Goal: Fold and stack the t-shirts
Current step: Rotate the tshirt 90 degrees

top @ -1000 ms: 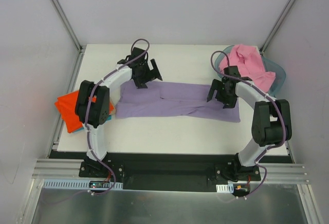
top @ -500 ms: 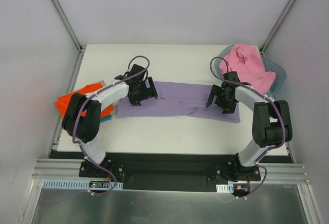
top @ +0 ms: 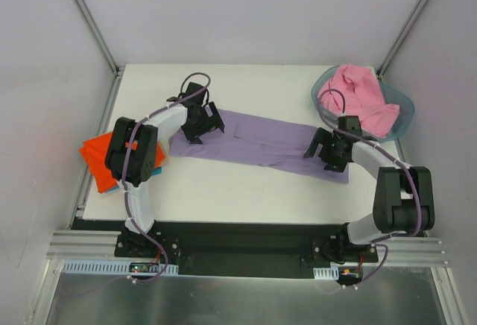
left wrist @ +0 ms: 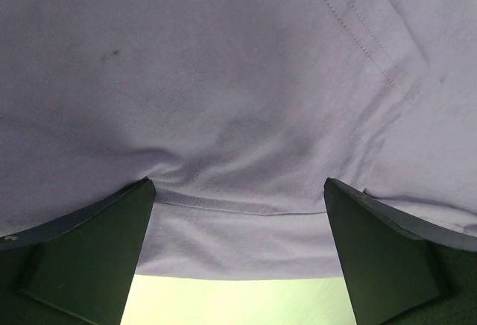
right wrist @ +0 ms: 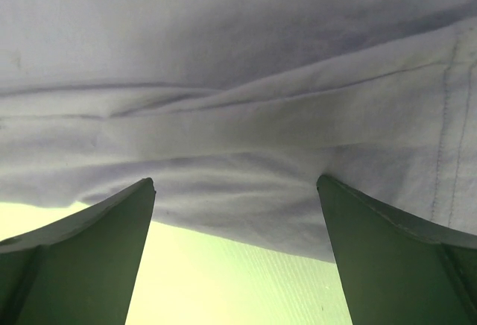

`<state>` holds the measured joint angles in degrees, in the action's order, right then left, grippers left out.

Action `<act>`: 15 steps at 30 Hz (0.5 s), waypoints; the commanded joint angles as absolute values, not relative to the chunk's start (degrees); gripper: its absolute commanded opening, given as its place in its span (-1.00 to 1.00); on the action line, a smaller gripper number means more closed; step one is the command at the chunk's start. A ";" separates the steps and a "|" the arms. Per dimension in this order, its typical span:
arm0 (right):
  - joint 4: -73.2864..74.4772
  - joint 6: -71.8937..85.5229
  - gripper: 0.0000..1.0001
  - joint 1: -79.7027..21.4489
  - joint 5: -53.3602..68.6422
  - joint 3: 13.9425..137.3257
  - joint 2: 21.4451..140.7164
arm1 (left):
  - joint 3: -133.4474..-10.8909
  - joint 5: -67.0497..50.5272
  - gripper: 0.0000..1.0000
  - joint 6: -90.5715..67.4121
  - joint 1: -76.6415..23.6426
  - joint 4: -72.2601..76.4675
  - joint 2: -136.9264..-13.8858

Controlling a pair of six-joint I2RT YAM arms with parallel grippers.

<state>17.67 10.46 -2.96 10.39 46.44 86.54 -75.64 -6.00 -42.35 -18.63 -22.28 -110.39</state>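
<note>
The lavender shirt (top: 257,140) has swung onto a slant since the earlier frame, with its left end pulled back and its right end drawn nearer the arm bases.

The left gripper (top: 200,124) sits on the shirt's left end and the right gripper (top: 330,150) on its right end. In both wrist views the fingers are spread wide, with cloth lying flat and lightly creased across the gap and nothing pinched. The shirt's hem shows just past the fingers, with bare table (top: 246,187) beyond it. There is open tabletop both in front of and behind the shirt. The pink shirt (top: 361,98) is heaped in the basket (top: 403,106) at the far right corner. The orange-red shirt (top: 97,157) overhangs the left edge, with a teal shirt (top: 111,188) peeking out under it.
</note>
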 commanded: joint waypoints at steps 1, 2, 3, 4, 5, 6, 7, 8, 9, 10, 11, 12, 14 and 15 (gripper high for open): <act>25.48 10.55 0.93 -2.55 11.78 39.47 84.04 | -84.01 -8.25 0.99 -38.41 -17.84 -21.88 -117.41; 26.18 10.46 0.93 -2.90 12.04 37.81 82.98 | -85.68 -8.96 0.99 -38.23 -17.84 -21.97 -118.81; 26.71 10.55 0.93 -3.42 12.91 37.01 81.84 | -89.70 -9.31 0.99 -38.06 -17.84 -22.32 -122.05; 27.76 10.63 0.93 -4.04 13.88 36.39 79.56 | -92.00 -9.75 0.99 -37.97 -17.84 -22.59 -123.82; 28.30 10.81 0.93 -5.00 14.67 35.95 78.58 | -94.28 -11.24 0.99 -37.97 -17.84 -22.76 -125.58; 29.08 10.72 0.93 -8.49 14.59 35.86 77.70 | -99.09 -11.86 0.98 -38.06 -17.84 -23.29 -129.08; 31.53 10.81 0.93 -10.61 13.81 36.21 76.91 | -101.49 -12.04 0.99 -39.19 -17.84 -23.55 -130.94; 32.51 10.98 0.93 -12.90 13.10 36.56 76.82 | -103.78 -12.82 0.99 -40.16 -17.75 -23.64 -132.61; 33.39 11.42 0.93 -17.44 12.57 37.08 76.90 | -108.15 -13.70 0.99 -41.12 -17.84 -23.56 -135.76; 34.44 11.95 0.93 -19.67 12.74 37.09 77.17 | -110.54 -14.49 0.99 -43.31 -17.84 -23.64 -137.27; 34.19 12.91 0.93 -23.95 13.18 36.74 77.25 | -112.83 -15.72 0.99 -44.20 -17.84 -23.47 -138.68; 33.84 14.49 0.93 -26.17 15.18 36.39 77.34 | -117.38 -17.82 0.99 -45.60 -17.93 -23.47 -141.39; 31.65 16.69 0.93 -33.70 17.57 34.98 78.04 | -122.06 -18.45 0.99 -46.23 -18.28 -23.55 -143.69; 30.60 18.79 0.93 -36.62 20.10 34.63 78.39 | -126.43 -18.72 0.98 -46.75 -18.54 -23.47 -145.96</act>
